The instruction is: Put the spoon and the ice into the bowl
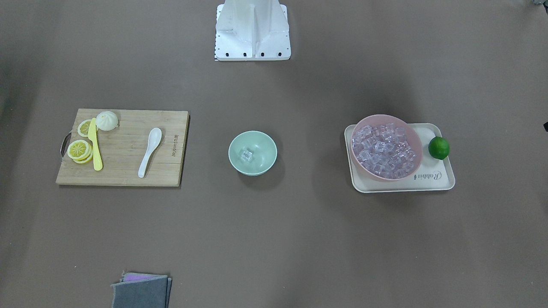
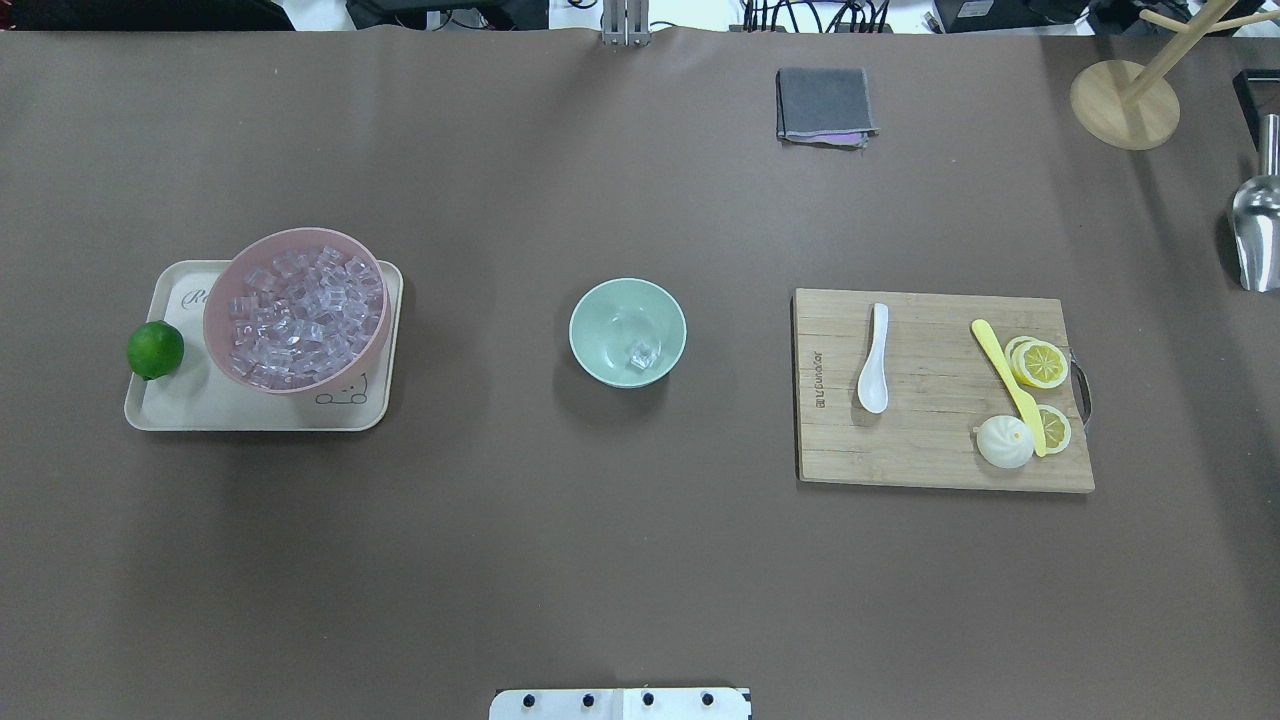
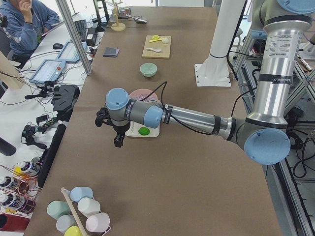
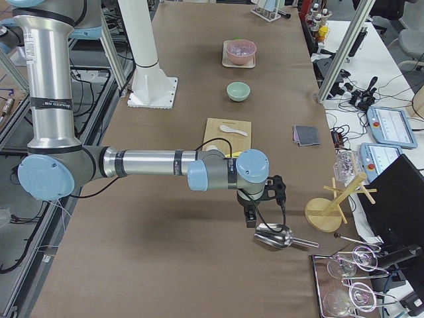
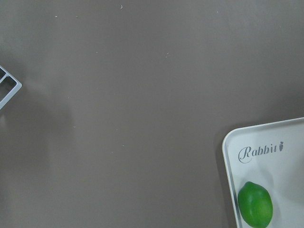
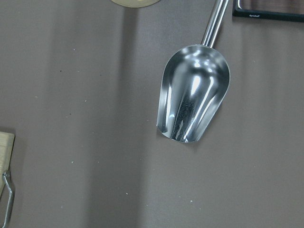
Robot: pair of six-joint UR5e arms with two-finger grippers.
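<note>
The white spoon [image 1: 150,152] [image 2: 873,358] lies on the cutting board [image 1: 124,171]. The mint-green bowl [image 1: 263,143] [image 2: 605,320] stands mid-table with one ice cube [image 1: 246,155] [image 2: 643,353] in it. Many ice cubes [image 1: 384,149] [image 2: 297,315] fill the pink bowl [image 2: 215,320]. My left gripper [image 3: 118,140] hangs beyond the tray's outer end, near the lime. My right gripper [image 4: 250,218] hangs above a metal scoop [image 4: 275,237] [image 6: 192,102]. I cannot tell whether either gripper is open or shut.
A yellow knife [image 1: 95,145], lemon slices [image 1: 79,149] and a white bun [image 1: 107,120] share the board. The pink bowl and a lime [image 1: 439,147] sit on a cream tray [image 1: 428,179]. A grey cloth [image 2: 823,103] and a wooden stand [image 2: 1125,100] are at the far edge.
</note>
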